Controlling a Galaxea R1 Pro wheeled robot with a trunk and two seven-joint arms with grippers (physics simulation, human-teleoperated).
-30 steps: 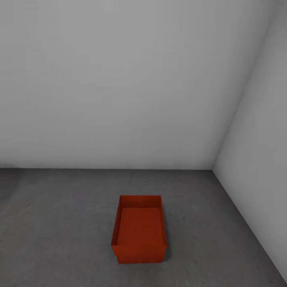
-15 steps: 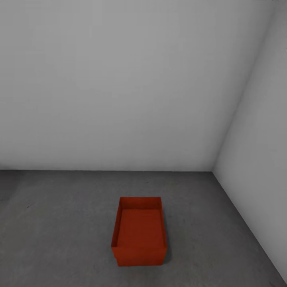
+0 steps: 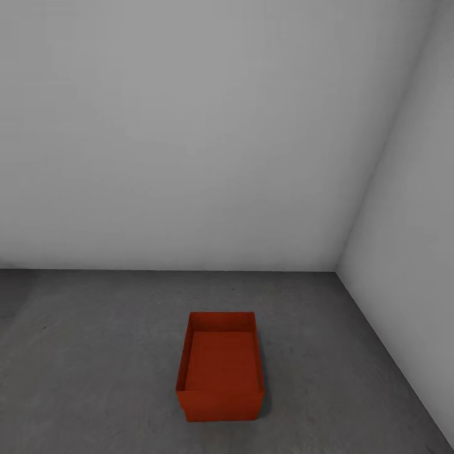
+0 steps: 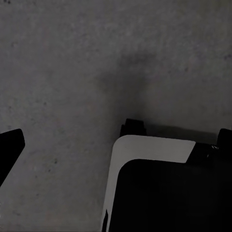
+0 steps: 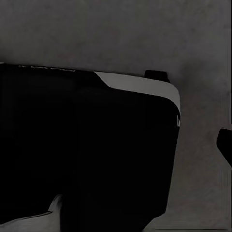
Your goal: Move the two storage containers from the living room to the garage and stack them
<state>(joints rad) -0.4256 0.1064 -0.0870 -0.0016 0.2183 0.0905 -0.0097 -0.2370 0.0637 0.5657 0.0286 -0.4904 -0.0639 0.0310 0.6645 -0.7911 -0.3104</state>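
A red-orange, lidless storage container (image 3: 221,366) stands on the dark grey garage floor (image 3: 94,353), near the corner of two white walls. Its inside holds nothing. A small step at its front lower-left corner hints at a second box under it, but I cannot tell. In the left wrist view one dark finger (image 4: 8,147) juts in over bare floor. In the right wrist view a dark fingertip (image 5: 225,145) shows at the frame's edge. The left wrist view shows a wide, empty jaw gap, and neither wrist view shows anything held.
The back wall (image 3: 189,139) and the right wall (image 3: 410,252) meet just behind and to the right of the container. Open floor stretches to its left. My own black-and-white base (image 4: 164,193) (image 5: 87,145) shows in both wrist views.
The head view has shifted by a few pixels, so the container sits slightly lower in the picture. The container itself has not moved on the floor.
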